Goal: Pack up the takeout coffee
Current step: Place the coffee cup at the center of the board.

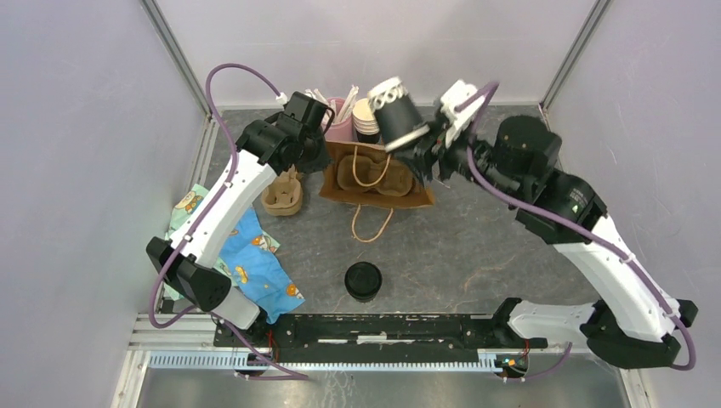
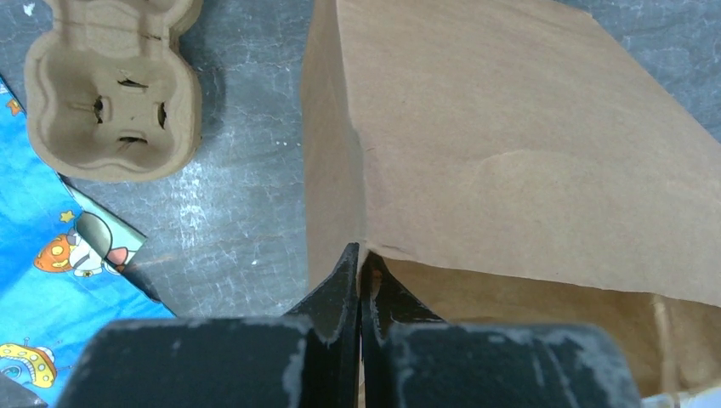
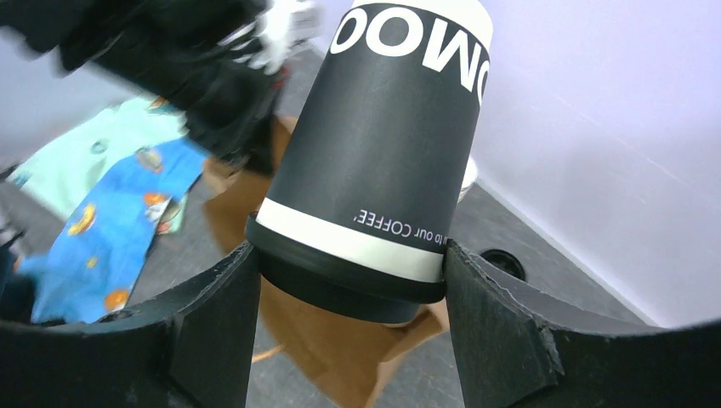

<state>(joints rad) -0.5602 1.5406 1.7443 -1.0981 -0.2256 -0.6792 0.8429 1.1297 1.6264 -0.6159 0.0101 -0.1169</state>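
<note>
The takeout coffee is a black cup with white lettering and a black lid. My right gripper is shut on its lid end and holds it tilted, lid downward, in the air over the back of the open brown bag. In the right wrist view the fingers press both sides of the cup, with the bag below. My left gripper is shut on the bag's left rim; the left wrist view shows its jaws pinching the paper edge of the bag.
A cardboard cup carrier lies left of the bag, also in the left wrist view. A blue cartoon cloth lies at the front left. A stack of black lids stands near the front. Lidless cups and a pink straw holder stand behind the bag.
</note>
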